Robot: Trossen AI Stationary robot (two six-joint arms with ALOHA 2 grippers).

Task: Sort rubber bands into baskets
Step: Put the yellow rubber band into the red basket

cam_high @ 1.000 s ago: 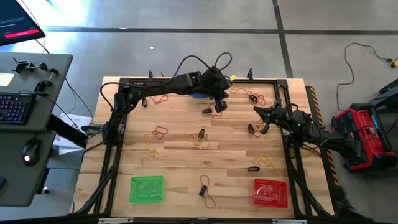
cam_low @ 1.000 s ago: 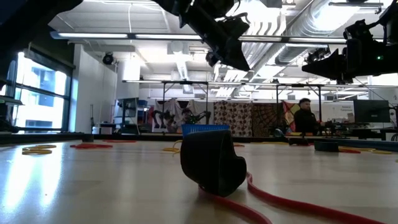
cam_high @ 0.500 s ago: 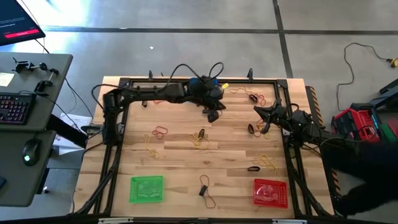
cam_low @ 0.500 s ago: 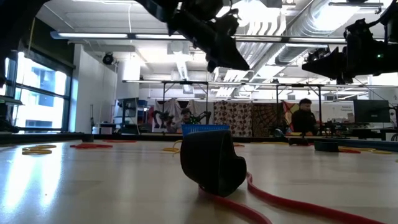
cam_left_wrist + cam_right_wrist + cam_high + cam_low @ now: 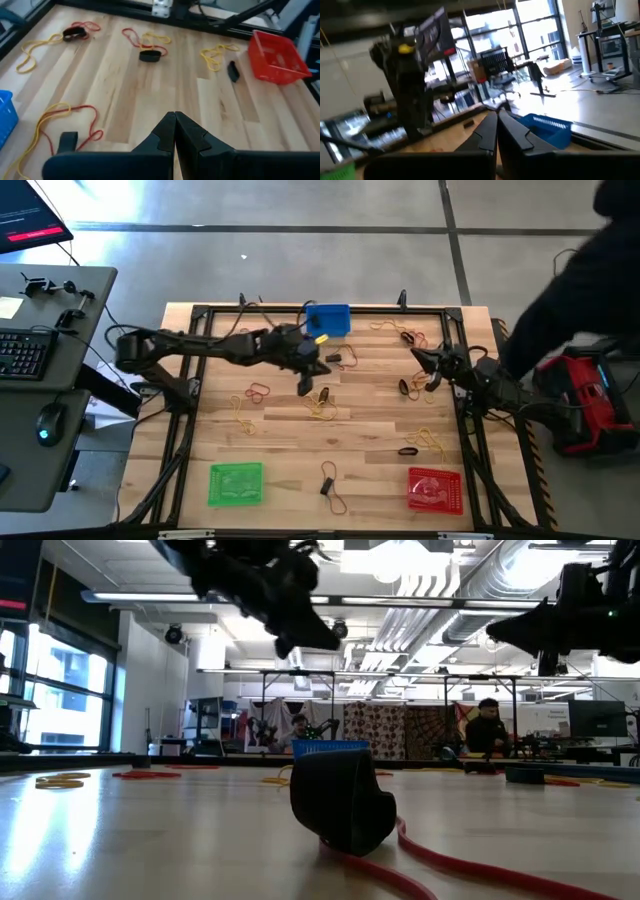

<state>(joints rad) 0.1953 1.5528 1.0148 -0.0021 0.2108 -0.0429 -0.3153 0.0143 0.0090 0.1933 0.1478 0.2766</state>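
Left gripper (image 5: 304, 385) pinched closed, empty, hovering mid-table near the blue basket (image 5: 328, 319). Right gripper (image 5: 420, 356) also closed, empty, at right edge. A dark blurred figure (image 5: 575, 280) hides the top-right corner.

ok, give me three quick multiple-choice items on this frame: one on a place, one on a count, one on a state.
1. Where does the blue basket sit?
A. At the table's far edge
B. Beside the green basket
C. At the table's middle

2. How many baskets are on the table?
A. Two
B. Three
C. Four

3. How are the left gripper's fingers?
A. Wide open
B. Shut on a basket
C. Shut, holding nothing

Answers:
1 A: the blue basket sits at the far edge, opposite the green basket and the red basket.
2 B: the high view shows one blue, one green, one red.
3 C: in the left wrist view the left gripper has its fingers pressed together, nothing between them, above bare table.
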